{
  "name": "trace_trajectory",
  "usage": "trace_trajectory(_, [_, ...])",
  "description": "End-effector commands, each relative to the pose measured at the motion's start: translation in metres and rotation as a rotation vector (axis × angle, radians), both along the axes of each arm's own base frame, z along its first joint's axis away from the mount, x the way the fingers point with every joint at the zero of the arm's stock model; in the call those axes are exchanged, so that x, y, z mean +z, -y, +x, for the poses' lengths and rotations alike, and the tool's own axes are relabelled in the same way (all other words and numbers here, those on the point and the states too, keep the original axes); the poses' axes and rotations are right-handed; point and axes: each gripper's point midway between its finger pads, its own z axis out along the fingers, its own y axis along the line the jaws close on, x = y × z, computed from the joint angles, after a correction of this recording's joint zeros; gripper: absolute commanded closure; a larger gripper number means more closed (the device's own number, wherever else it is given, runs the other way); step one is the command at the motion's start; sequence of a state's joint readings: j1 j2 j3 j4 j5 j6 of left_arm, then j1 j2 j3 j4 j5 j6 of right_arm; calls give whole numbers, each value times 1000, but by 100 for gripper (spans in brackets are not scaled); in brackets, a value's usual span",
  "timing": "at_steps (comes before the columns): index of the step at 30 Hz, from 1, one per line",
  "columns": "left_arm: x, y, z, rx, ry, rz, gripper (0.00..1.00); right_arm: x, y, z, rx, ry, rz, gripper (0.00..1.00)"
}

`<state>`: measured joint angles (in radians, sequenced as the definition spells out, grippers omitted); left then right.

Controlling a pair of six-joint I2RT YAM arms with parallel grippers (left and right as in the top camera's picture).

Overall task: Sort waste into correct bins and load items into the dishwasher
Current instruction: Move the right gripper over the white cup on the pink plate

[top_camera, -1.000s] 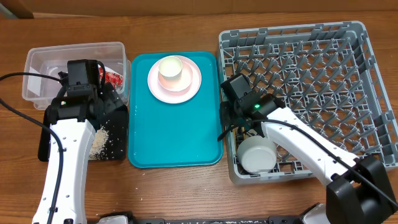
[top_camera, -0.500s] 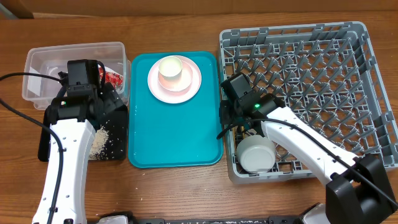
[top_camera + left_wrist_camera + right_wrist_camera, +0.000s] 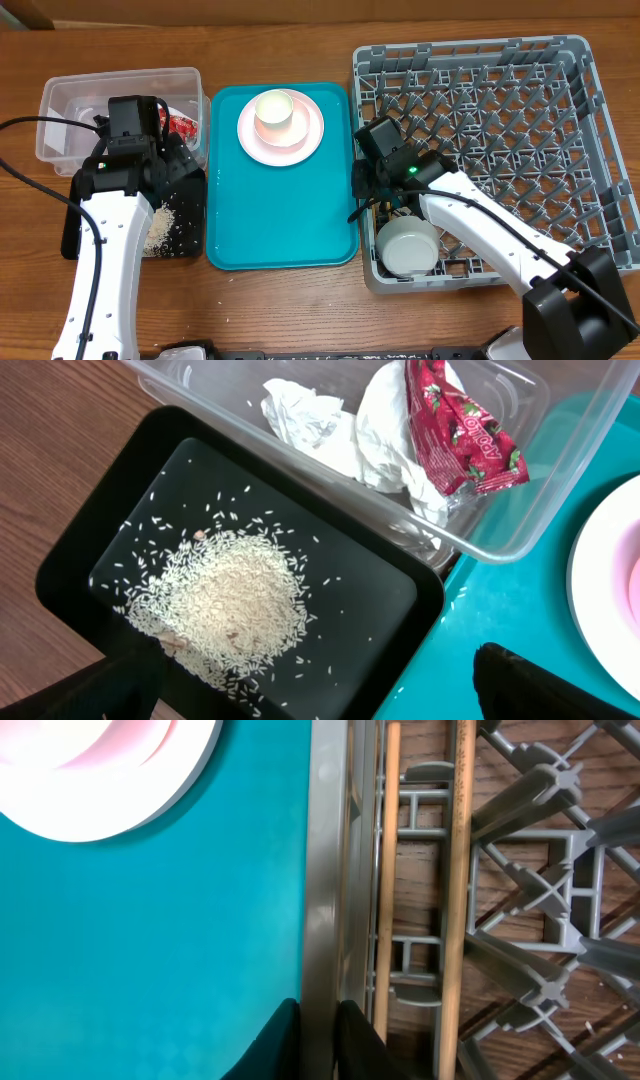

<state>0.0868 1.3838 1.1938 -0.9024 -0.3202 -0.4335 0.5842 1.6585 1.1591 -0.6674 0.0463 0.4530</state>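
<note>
The 2 chopsticks (image 3: 458,870) lie side by side on the floor grid of the dish rack (image 3: 470,50), just inside its left wall. A white bowl (image 3: 407,248) sits mouth down in the rack's lower left corner. The right gripper (image 3: 315,1045) straddles that left wall, with 1 dark finger on each side, closed in on the grey plastic.

Left of the rack lies the teal tray (image 3: 280,220), and in its upper part a pink plate (image 3: 305,145) carries a pink bowl (image 3: 275,115).

At the left of the overhead frame, rice (image 3: 230,600) is heaped in the black tray (image 3: 60,560) (stray grains lie around the heap). The clear tub (image 3: 500,540) touching its upper edge holds a crumpled napkin (image 3: 310,425) and a red wrapper (image 3: 455,435). The left gripper (image 3: 330,695) hangs over the black tray, its fingers (image 3: 540,680) spread wide with nothing between them.
</note>
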Motion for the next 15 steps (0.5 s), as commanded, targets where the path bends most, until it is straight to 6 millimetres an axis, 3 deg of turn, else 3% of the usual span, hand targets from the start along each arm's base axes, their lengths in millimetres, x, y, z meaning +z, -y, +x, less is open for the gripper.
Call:
trace_trajectory(1, [7,0,2,-10,19,0,0,19,-15,6,30,56,39,85])
trace_trajectory(6, [7,0,2,-10,19,0,0,49,-9,28,57,171,-17,81])
trace_trajectory(12, [7,0,2,-10,19,0,0,127,-25,51,153,321,-4,77])
trace_trajectory(15, [7,0,2,-10,19,0,0,168,-37,62,188,422,40,68])
